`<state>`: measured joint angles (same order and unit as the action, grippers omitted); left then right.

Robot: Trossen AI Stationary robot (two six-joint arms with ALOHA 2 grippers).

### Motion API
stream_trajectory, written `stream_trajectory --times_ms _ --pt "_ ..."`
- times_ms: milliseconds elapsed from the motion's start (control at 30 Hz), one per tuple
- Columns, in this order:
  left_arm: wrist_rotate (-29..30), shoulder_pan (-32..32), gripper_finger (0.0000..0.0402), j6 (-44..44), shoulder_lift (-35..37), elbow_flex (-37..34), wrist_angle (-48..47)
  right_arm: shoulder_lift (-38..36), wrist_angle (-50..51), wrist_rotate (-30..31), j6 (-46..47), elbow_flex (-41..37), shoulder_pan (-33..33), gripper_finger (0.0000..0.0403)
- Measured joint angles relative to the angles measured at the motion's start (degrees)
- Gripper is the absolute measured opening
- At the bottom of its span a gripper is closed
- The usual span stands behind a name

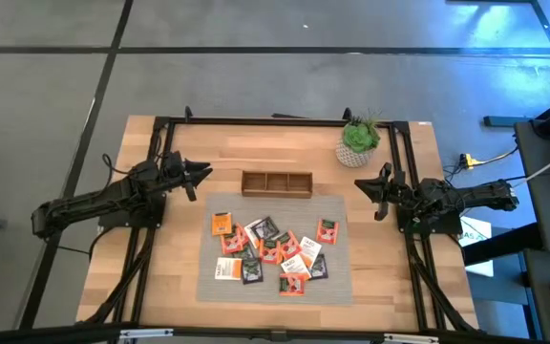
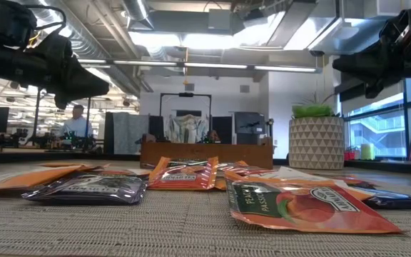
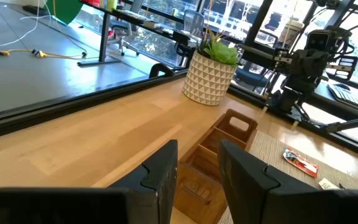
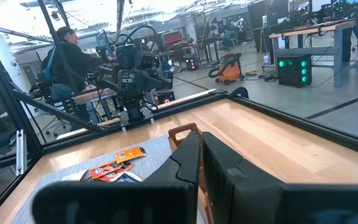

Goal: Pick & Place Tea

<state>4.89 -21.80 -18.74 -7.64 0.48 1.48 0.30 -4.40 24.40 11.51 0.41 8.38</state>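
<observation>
Low view: the nearest orange sachet (image 2: 312,207) carries a green label that seems to read "PEACH PASSION"; print on the other sachets (image 2: 183,173) stays illegible.

Evenly bright from ceiling lights (image 2: 191,39); window (image 3: 166,37) glare; near sachet (image 2: 305,207) soft, wrist fingers (image 3: 160,174) blurred.

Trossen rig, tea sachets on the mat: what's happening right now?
Nothing is held yet. The tea sachets lie scattered on the grey mat, and the wooden tray behind them looks empty. The left gripper, open, and the right gripper, shut, both hover off either end of the tray, holding nothing.
</observation>
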Motion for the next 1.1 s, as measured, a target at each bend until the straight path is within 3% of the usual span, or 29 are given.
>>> stream_trajectory --times_ms 900,1100 --pt "0.0 -0.02 0.0112 0.0 0.0 0.01 0.0 0.0 0.0 0.0 0.16 0.02 -0.02 0.0021" --pt "0.0 -0.02 0.0112 0.0 0.0 0.01 0.0 0.02 -0.05 -0.07 9.31 0.0 -0.02 0.0021"
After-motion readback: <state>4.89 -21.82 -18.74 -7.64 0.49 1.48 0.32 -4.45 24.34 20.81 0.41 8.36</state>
